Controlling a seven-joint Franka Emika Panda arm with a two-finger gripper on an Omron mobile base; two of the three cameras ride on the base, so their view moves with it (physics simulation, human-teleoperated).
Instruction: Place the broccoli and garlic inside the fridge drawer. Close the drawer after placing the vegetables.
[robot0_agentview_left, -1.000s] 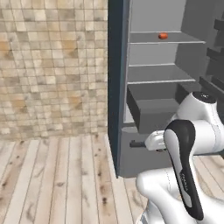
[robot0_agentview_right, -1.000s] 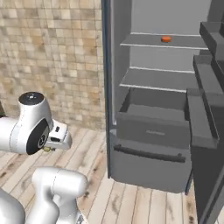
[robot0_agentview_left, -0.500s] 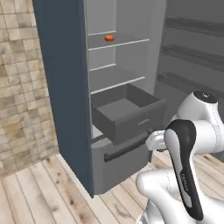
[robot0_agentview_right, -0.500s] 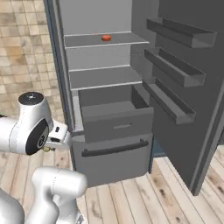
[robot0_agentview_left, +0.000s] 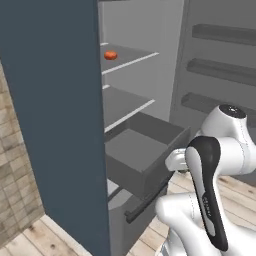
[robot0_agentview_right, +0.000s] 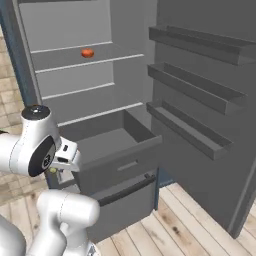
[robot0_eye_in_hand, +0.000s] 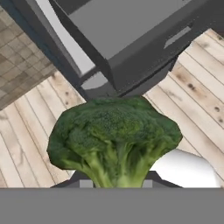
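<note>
My gripper (robot0_eye_in_hand: 116, 183) is shut on the broccoli (robot0_eye_in_hand: 114, 135), a dark green floret whose pale stalk sits between the fingertips. It hangs above the wooden floor, in front of and higher than the fridge drawer (robot0_eye_in_hand: 166, 43). That drawer stands pulled out and its inside looks bare. In the base views the same open drawer (robot0_agentview_left: 162, 167) (robot0_agentview_right: 125, 165) lies just beyond my hand, which is tucked behind the arm. The garlic is out of view.
A small red-orange thing (robot0_agentview_left: 110, 55) (robot0_agentview_right: 87, 52) lies on an upper fridge shelf. Under the open drawer is a lower drawer with a dark bar handle (robot0_agentview_left: 145, 200) (robot0_agentview_right: 125, 190). The fridge door (robot0_agentview_right: 200, 100) with its racks stands open on the right. The fridge's dark side wall (robot0_agentview_left: 55, 125) is close on the left.
The whole picture has shifted: the base has moved and turned, so the fridge is nearer and seen more from the left. The arm keeps the same pose.
</note>
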